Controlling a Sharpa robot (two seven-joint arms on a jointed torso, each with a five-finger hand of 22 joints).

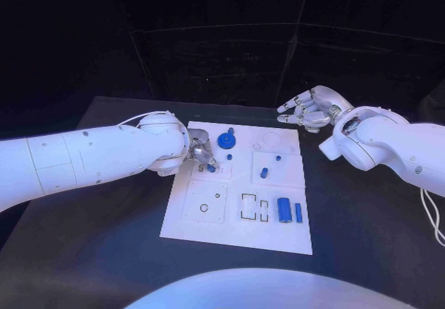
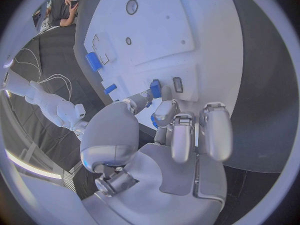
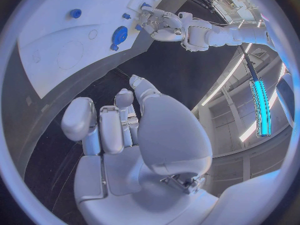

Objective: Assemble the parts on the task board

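Blue against white: the left hand [image 1: 199,153] is down over the task board [image 1: 236,225], near its far left part, and a small blue piece [image 2: 155,88] is pinched at its fingertips [image 2: 147,101], right at the board's surface beside a little rectangular slot [image 2: 177,84]. A second bit of blue [image 2: 154,121] peeks out lower between the fingers; whether it is held I cannot tell. The right hand [image 1: 310,108] hangs off past the far right corner of the board, above the table [image 1: 111,212], fingers loosely curled, holding nothing.

My read: this is a seating step. It wants the piece squared to its recess, lowered straight, and released only once it sits flush; a tilt would jam it.

Waiting on the board are the blue gear-like piece [image 1: 227,141], a short blue peg [image 1: 264,172] and two blue cylinders [image 1: 289,210] side by side near the front right.

Writing? None I can read; only outlines of recesses on the board.
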